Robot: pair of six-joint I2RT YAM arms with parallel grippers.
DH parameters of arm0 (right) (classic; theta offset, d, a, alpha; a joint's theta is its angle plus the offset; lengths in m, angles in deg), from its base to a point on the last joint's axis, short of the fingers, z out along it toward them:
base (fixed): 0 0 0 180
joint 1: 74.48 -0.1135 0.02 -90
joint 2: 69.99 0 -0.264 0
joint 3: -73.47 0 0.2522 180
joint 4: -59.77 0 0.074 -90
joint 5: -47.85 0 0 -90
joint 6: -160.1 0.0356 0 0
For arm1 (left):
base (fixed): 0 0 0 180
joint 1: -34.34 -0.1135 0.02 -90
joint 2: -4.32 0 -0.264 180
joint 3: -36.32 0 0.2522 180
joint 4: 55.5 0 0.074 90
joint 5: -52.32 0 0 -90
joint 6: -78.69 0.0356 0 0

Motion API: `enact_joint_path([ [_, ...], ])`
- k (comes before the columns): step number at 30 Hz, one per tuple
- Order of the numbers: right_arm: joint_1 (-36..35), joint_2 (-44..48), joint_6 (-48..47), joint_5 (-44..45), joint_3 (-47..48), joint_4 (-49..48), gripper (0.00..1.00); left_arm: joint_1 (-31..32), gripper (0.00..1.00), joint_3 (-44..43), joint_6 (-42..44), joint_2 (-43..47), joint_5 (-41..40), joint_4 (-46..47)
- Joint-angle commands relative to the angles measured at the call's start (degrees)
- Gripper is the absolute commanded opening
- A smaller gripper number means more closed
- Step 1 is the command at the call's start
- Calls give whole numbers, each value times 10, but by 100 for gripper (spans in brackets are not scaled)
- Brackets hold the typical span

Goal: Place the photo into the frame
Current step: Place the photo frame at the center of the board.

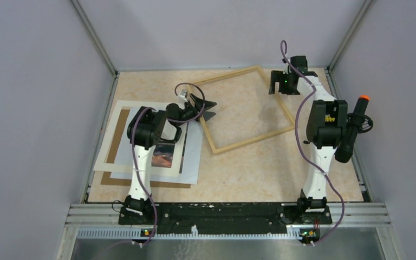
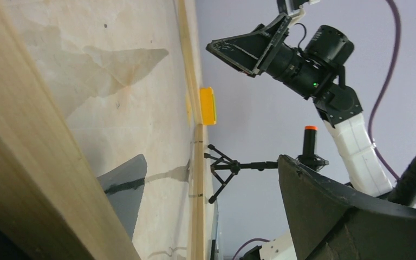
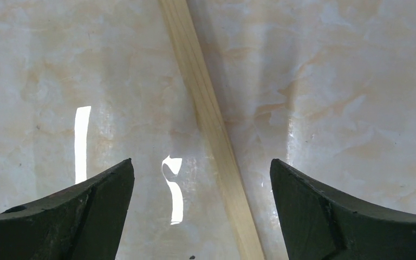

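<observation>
Place: robot lab test cell
Walls: plain lilac-grey panels (image 1: 32, 108) closing three sides
Table: marble-patterned top (image 1: 249, 179)
Mounting: aluminium rail (image 1: 227, 214) carrying left arm (image 1: 141, 179) and right arm (image 1: 319, 162)
Wiring: purple cables (image 1: 298, 124)

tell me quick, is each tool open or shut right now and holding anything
Left tool: open, holding nothing, straddling the frame's left rail.
Right tool: open, holding nothing, poised over a rail of the frame.
</observation>
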Motion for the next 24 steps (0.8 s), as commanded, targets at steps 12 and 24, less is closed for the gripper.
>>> enact_joint_path([
  [12,28,16,84,0,6,-23,92,82,98,-129,277,96,-96,-566],
  [24,27,-20,113,22,42,-45,92,90,98,-231,430,114,-149,-865],
])
